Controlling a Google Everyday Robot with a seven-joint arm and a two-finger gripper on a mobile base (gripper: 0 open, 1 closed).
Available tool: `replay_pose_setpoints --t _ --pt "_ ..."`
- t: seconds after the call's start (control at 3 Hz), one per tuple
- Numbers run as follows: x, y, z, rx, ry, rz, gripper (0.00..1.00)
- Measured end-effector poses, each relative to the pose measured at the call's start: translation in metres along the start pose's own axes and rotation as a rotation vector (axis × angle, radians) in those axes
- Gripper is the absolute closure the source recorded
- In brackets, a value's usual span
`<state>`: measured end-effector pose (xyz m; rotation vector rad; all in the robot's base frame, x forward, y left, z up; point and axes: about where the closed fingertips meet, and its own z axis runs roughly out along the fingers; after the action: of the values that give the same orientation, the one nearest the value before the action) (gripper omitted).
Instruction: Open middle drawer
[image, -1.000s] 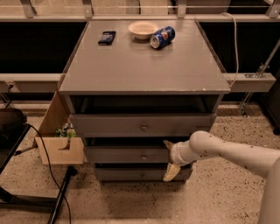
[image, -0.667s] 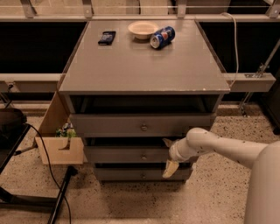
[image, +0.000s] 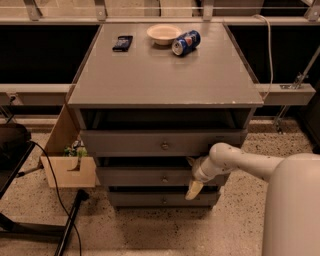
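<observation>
The grey cabinet has three stacked drawers. The middle drawer (image: 145, 177) has a small round knob (image: 164, 178) and its front sits about level with the other two. My gripper (image: 192, 178) is at the right part of the middle drawer front, to the right of the knob. It is open: one pale finger (image: 194, 190) hangs below the front's lower edge and the other reaches into the gap above it. The top drawer (image: 150, 142) and bottom drawer (image: 150, 200) are shut.
On the cabinet top (image: 160, 75) lie a black phone (image: 123, 43), a white bowl (image: 163, 34) and a blue can (image: 186, 42) on its side. A wooden box (image: 69, 167) stands left of the cabinet. A black cable (image: 55, 185) and a stand leg (image: 70, 225) cross the floor.
My gripper has stayed on the right part of the middle drawer front, shifting only slightly left. My arm's near link now fills more of the lower right. The drawer has not visibly moved.
</observation>
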<state>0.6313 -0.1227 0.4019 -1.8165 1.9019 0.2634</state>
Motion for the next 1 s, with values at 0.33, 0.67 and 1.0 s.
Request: replay_pose_setpoints --t 0.33,0.67,1.0 --pt "0.0066 -0.0038 0.0096 -0.050 0.009 0.038 0.00" --pt "0.0063 -0.0023 0.0094 -0.050 0.009 0.038 0.00" --pt "0.0083 0.0045 0.0045 -0.097 0.012 0.074 0.00"
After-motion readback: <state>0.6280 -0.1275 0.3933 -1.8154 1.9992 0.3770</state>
